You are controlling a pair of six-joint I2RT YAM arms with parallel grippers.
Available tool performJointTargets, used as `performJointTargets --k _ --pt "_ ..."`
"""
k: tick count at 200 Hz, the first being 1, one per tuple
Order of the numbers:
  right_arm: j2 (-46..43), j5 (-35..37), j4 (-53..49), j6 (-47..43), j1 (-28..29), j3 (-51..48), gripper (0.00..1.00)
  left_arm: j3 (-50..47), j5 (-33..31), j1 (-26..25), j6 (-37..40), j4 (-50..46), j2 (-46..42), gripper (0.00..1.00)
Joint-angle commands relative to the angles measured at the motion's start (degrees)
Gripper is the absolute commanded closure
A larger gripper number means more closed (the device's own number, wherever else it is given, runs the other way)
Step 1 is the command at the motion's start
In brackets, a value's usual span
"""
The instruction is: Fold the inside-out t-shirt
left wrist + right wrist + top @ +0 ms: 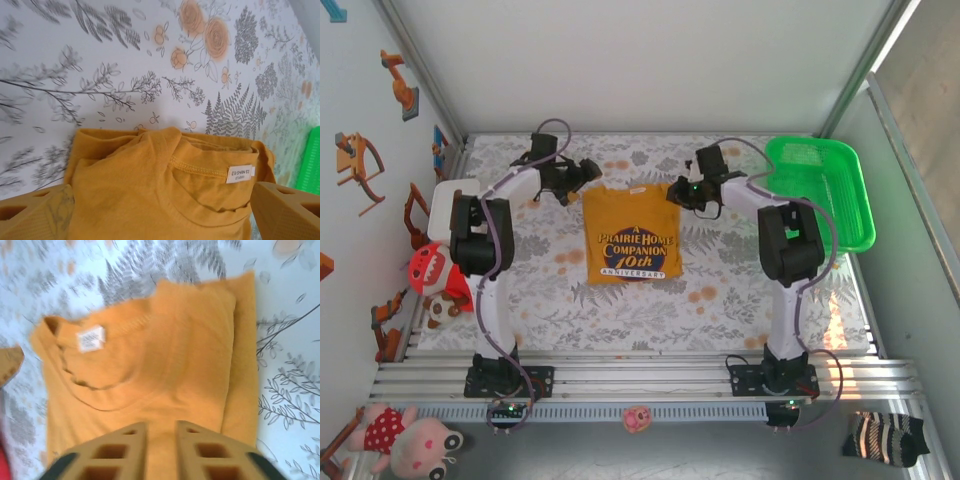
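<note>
top: t-shirt point(631, 233) folded flat mid-table, print up (yellow lettering on a dark oval), left gripper point(582, 172) and right gripper point(677, 193) at its far corners | left wrist: fingers point(287, 210) spread wide over collar, neck tag point(240, 173) between | right wrist: fingers point(119, 452) nearly together, nothing pinched, above shirt

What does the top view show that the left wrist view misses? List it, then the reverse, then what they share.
Top only: the shirt's yellow printed lettering, both arms, the right gripper at the shirt's right edge, and the whole green basket.
Left wrist only: the collar stitching, the words on the neck tag, and the left gripper's fingers spread wide apart over the shirt.
Both: the shirt lying on the floral cloth, sleeves folded in.
</note>
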Motion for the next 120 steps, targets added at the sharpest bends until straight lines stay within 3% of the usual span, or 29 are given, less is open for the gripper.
performJointTargets --k 1,12,29,71,120 --pt "-2.67 5.1 -6.1 -3.88 -1.68 6.5 0.52 1.41 -8.69 0.82 7.72 -8.05 -4.96 0.08" --pt "-0.8 7.57 -9.14 -5.06 -1.89 9.4 0.41 2.86 -11.21 0.83 9.68 -11.64 -3.71 0.06" --pt "2.35 9.15 -11.39 -5.2 -2.25 12.79 0.37 4.92 -14.26 0.57 11.57 -14.52 -1.34 0.06" --pt "9.07 10.28 -12.34 -3.6 -2.2 16.83 0.34 10.52 -16.45 -0.79 15.39 -18.3 4.7 0.05" --pt "14.06 6.65 -7.87 -0.32 -1.67 16.67 0.34 13.44 -15.05 -3.71 16.02 -18.51 8.57 0.04"
